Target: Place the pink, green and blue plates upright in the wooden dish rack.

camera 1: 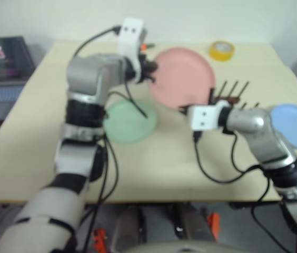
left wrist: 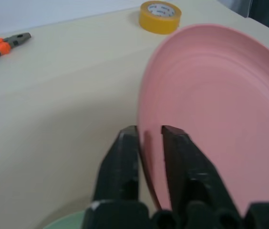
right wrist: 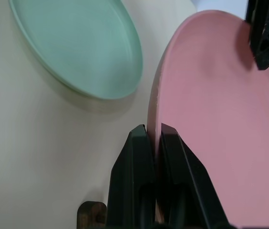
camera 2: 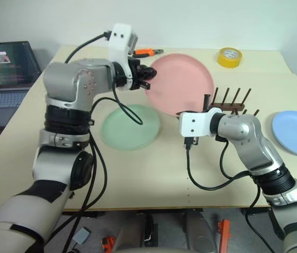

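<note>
Pink plate (camera 2: 182,81) stands tilted on edge above the table (camera 2: 154,168), held between both arms at the near end of the wooden dish rack (camera 2: 230,103). In the head views, the left gripper (camera 2: 147,75) meets the plate's left rim; the right gripper (camera 2: 204,112) meets its lower edge beside the rack's pegs. Green plate (camera 2: 130,126) lies flat on the table below the left arm. Blue plate (camera 2: 295,132) lies flat near the right edge, well apart from the rack. A yellow tape roll (camera 2: 229,56) sits at the far side; orange-handled pliers (camera 2: 147,52) lie behind the left gripper.

Left wrist view: the two black fingers (left wrist: 120,162) straddle the pink rim, slightly parted, with a gap visible on one side; whether they actually pinch cannot be told.

Right wrist view: the fingers (right wrist: 137,176) are pressed together on the plate's edge, pinching it.
</note>
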You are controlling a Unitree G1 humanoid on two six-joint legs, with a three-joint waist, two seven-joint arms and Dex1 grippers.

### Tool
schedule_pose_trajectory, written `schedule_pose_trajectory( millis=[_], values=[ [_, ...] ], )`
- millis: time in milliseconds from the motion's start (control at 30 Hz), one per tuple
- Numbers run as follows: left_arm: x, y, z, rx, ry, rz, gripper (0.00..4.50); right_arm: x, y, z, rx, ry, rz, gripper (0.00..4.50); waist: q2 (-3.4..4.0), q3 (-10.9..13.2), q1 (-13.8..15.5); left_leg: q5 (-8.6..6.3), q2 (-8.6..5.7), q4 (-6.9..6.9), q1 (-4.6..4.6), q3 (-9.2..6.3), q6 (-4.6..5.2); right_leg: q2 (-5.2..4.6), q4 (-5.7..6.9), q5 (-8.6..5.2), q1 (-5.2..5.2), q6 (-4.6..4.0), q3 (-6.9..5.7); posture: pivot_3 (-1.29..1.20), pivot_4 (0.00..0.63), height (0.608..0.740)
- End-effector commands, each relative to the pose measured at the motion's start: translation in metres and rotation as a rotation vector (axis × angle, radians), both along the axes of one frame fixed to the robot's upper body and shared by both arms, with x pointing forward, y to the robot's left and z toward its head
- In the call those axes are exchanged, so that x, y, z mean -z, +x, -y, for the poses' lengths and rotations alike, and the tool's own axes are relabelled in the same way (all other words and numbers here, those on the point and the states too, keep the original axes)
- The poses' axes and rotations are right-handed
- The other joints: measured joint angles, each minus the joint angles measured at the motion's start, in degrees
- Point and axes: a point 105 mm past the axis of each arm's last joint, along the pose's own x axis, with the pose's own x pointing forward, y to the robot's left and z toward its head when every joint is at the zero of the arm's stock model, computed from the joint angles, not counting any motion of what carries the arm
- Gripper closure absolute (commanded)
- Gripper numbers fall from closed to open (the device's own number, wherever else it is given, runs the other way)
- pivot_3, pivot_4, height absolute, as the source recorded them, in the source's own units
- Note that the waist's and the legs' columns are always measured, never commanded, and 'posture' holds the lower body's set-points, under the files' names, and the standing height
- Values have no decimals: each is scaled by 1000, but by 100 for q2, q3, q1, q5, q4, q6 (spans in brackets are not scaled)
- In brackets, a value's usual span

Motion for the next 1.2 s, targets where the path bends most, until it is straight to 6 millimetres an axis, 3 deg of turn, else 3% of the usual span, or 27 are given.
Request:
schedule_pose_trajectory(
  millis=[33, 200, 633, 933, 1200],
  values=[
    [-22, -4, 8, 42, -12, 92, 2396, -13, 1, 4, 14, 18, 49, 4500, 0, 0, 0, 0, 0, 0, 0, 0, 0, 0, 0, 0, 0, 0, 0, 0, 150, 740],
    [-21, -4, 8, 71, 1, 94, 555, -18, 2, 7, 27, 29, 62, 4500, 0, 0, -5, 0, 0, 0, 0, 1, 0, 1, 0, 0, 0, 0, 0, 0, 150, 740],
    [-27, -13, -2, 144, 59, 160, 555, -36, -1, 7, 19, 95, 77, 4500, 0, 0, -6, 0, 1, -1, 0, 1, 0, 1, 0, 0, 0, 0, 1, 0, 150, 740],
    [-55, -29, -7, 259, 44, 333, 555, -46, 7, 21, 69, 129, 96, 4500, 0, 0, 1, 0, 3, -1, -1, 1, 0, -1, -2, 0, 0, -1, 1, 0, 150, 740],
    [-77, -50, -20, 325, 21, 545, 555, -77, 17, 33, 91, 239, 124, 4500, 0, 0, -11, 0, 6, 0, 4, 3, 1, 0, 6, 0, -1, -3, 2, 0, 150, 740]
  ],
)
